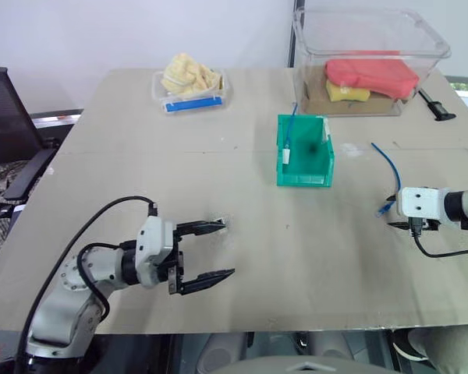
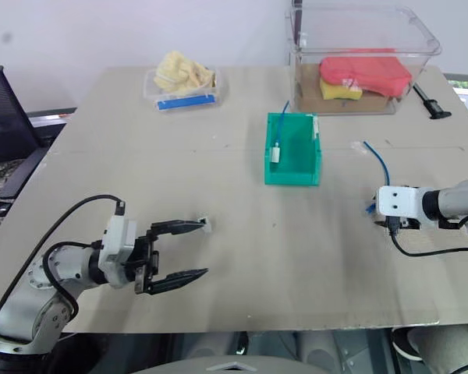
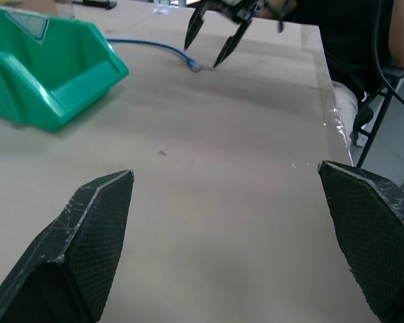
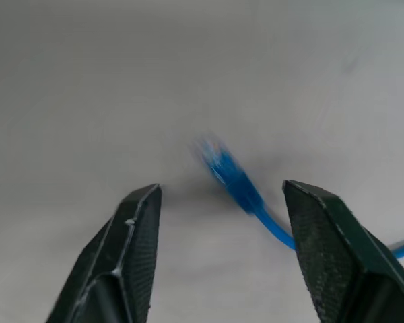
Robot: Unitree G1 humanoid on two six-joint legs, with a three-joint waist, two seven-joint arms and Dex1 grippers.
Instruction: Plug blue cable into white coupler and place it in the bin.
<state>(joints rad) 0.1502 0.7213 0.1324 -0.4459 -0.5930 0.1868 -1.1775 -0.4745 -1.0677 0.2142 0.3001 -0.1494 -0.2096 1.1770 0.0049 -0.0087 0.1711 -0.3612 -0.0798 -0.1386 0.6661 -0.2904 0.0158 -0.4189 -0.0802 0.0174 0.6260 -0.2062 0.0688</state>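
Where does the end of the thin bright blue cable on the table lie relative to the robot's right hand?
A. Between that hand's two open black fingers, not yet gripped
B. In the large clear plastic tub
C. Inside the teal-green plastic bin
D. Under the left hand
A: the right wrist view shows the thin bright blue cable lying on the table between the spread fingers of the right hand, touching neither.

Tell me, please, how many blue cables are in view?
2: one blue cable lies on the table beside the right gripper; another hangs into the green bin, with a white coupler at its end.
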